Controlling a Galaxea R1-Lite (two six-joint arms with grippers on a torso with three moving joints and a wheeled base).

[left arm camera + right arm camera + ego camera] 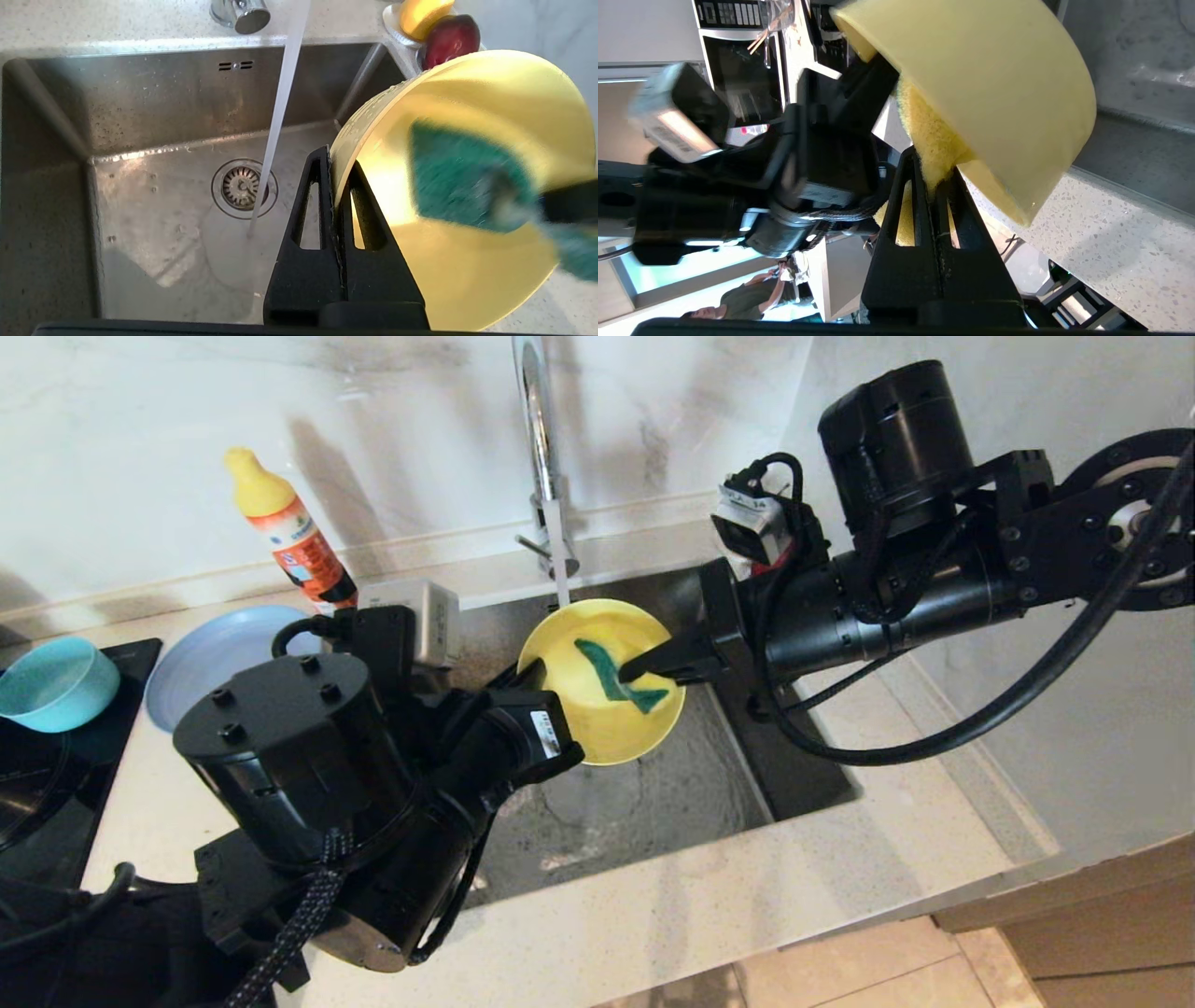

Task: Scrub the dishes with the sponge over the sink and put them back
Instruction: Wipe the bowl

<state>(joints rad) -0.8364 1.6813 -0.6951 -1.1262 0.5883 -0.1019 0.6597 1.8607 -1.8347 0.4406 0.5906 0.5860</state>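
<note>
Over the sink (653,784) I hold the pale yellow bowl (597,709) tilted on its side, my left gripper (537,677) shut on its rim; the rim sits pinched between the fingers (310,186). My right gripper (644,667) is shut on the sponge (621,683), whose green side lies against the bowl's inside (467,186). The right wrist view shows the sponge's yellow foam (929,140) clamped at the fingertips under the bowl (994,84). The teal-blue bowl (56,681) rests on the black cooktop and the grey-blue plate (201,658) on the counter at the left.
Water runs from the chrome faucet (541,457) down to the drain (244,187). An orange detergent bottle (294,537) stands behind the plate. A small white dish with fruit (434,28) sits at the sink's far corner. A black cooktop (47,775) lies at the far left.
</note>
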